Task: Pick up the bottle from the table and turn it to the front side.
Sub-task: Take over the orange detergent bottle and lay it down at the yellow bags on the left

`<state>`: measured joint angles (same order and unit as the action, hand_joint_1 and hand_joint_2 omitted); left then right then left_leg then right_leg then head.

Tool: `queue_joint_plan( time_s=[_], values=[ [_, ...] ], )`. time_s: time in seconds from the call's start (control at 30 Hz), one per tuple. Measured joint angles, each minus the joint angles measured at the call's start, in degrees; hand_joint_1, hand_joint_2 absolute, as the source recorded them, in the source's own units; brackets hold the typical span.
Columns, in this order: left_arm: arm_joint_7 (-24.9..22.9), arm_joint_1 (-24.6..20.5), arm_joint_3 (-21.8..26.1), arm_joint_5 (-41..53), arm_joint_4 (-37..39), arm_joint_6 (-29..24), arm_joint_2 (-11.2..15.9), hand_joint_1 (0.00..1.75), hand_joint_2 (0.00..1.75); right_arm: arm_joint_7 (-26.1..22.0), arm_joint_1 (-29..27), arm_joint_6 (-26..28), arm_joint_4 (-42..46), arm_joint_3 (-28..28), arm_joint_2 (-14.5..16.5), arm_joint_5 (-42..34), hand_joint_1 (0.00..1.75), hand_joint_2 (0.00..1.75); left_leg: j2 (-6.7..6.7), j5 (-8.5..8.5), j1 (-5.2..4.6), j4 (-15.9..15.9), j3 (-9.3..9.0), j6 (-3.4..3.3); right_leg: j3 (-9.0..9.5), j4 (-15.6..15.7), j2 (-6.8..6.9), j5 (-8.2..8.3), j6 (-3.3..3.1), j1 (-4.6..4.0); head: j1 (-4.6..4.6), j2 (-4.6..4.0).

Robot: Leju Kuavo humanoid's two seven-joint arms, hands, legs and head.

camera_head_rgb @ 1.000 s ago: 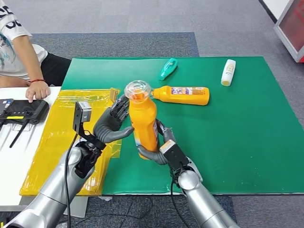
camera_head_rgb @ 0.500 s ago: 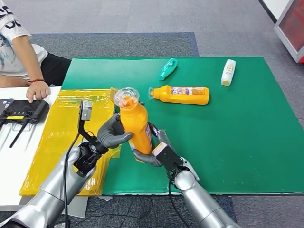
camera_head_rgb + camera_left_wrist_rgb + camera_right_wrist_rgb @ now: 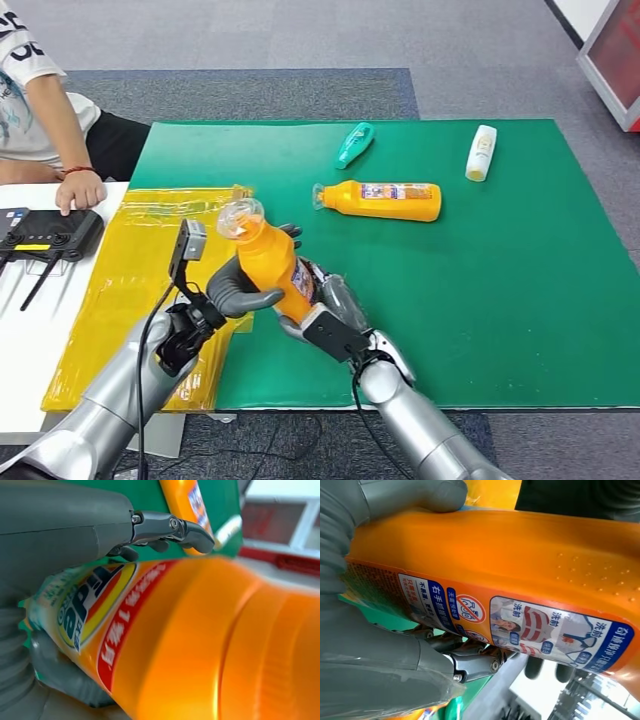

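An orange bottle (image 3: 272, 262) with a clear cap (image 3: 240, 218) is held above the front of the green mat (image 3: 490, 300), tilted with its cap toward the left. My left hand (image 3: 234, 285) grips its middle, thumb in front and fingers behind. Around its base, my right hand (image 3: 324, 310) holds it from below. In the left wrist view the bottle (image 3: 196, 640) shows its front label under the left hand's fingers. The right wrist view has the bottle (image 3: 508, 555) with its back label against my right hand (image 3: 376, 665).
A second orange bottle (image 3: 385, 200) lies on the mat, with a teal bottle (image 3: 355, 143) and a white bottle (image 3: 481, 152) farther back. A yellow sheet (image 3: 136, 270) lies at the left. A person's hand (image 3: 79, 188) rests by a black device (image 3: 49, 235).
The bottle has tipped from upright to leaning left, and its cap has moved left and down. Both hands have shifted left with it, and the left hand has closed around it.
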<state>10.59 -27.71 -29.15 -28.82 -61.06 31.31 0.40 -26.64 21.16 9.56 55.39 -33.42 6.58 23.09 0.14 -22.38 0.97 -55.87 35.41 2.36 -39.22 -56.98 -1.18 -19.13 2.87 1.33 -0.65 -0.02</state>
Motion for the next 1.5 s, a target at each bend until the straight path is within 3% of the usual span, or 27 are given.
queue_joint_plan(
  time_s=[0.17, 0.3, 1.1, 1.5],
  values=[
    [1.9, -0.1, -1.3, 13.8, -0.8, -9.5, 0.1, 0.00, 1.75, 2.8, 0.8, 0.7, -2.3, -0.3, 0.0, 1.3, 1.75, 1.75, 0.00, 0.01, 0.00, 0.0, 0.00, 0.00, 0.00, 0.0, 0.00, 0.01, 0.00, 0.00, 0.00, 0.00],
    [1.7, -0.1, -2.3, 19.6, -2.7, -12.5, 0.1, 0.00, 1.75, 3.4, 0.9, 0.3, -3.7, -0.3, 0.0, 1.4, 1.75, 1.75, 0.01, 0.01, 0.00, 0.0, 0.00, 0.00, -0.01, 0.0, 0.00, 0.01, 0.01, 0.00, 0.01, 0.00],
    [2.3, 1.2, -2.4, 20.6, -5.9, -11.9, 0.2, 0.00, 1.75, 4.3, 1.9, -5.8, -7.4, -0.2, 0.0, -0.8, 1.75, 1.75, 0.01, 0.00, 0.00, 0.0, 0.01, 0.00, -0.02, 0.0, 0.00, 0.01, 0.01, 0.00, -0.01, 0.00],
    [3.4, 1.9, -1.8, 19.9, -5.9, -11.6, 0.2, 0.00, 1.75, 1.5, 1.4, -8.9, -6.3, 1.0, 0.0, -6.1, 1.75, 1.75, 0.01, 0.00, 0.00, 0.0, 0.01, 0.00, -0.02, 0.0, 0.00, 0.01, 0.00, 0.00, 0.01, 0.00]
  ],
)
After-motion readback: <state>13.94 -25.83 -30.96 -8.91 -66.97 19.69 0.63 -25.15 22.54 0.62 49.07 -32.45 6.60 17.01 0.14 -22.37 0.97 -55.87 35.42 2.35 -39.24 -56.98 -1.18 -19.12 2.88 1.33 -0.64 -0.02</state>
